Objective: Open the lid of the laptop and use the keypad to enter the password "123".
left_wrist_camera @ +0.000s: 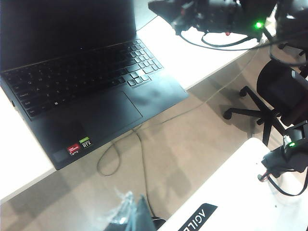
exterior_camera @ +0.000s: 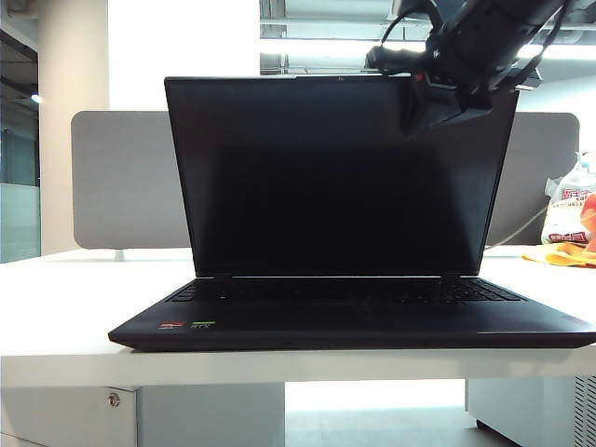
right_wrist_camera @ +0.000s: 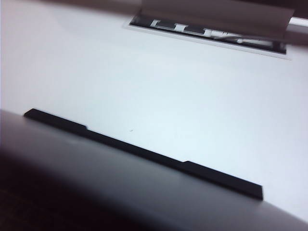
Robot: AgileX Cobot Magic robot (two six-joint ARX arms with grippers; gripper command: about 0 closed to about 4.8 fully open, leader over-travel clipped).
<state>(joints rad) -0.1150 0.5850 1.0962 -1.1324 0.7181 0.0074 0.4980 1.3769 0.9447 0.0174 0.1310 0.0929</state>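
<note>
A large, thin matte black laptop [exterior_camera: 349, 279] sits in the middle of the white worktop [exterior_camera: 56, 307], in front of a grey desk divider panel [exterior_camera: 126, 177]. Its lid [exterior_camera: 340, 177] already stands upright and a little tilted forward, the dark, black-bezelled screen facing the near edge, so the opening step looks unfinished. The rows of small black keys forming the keypad [left_wrist_camera: 82, 72] lie uncovered and untouched, and the screen is black, so entering "123" appears still to come.

The right gripper [exterior_camera: 438, 98], a dark cabled assembly, hangs at the lid's upper right corner, overlapping its top edge; its jaws are closed on nothing that I can see, and whether they touch the lid is unclear. The left gripper's closed fingertips show, blurred, at the bottom of its own view; its camera looks down on the keypad from above.
</note>
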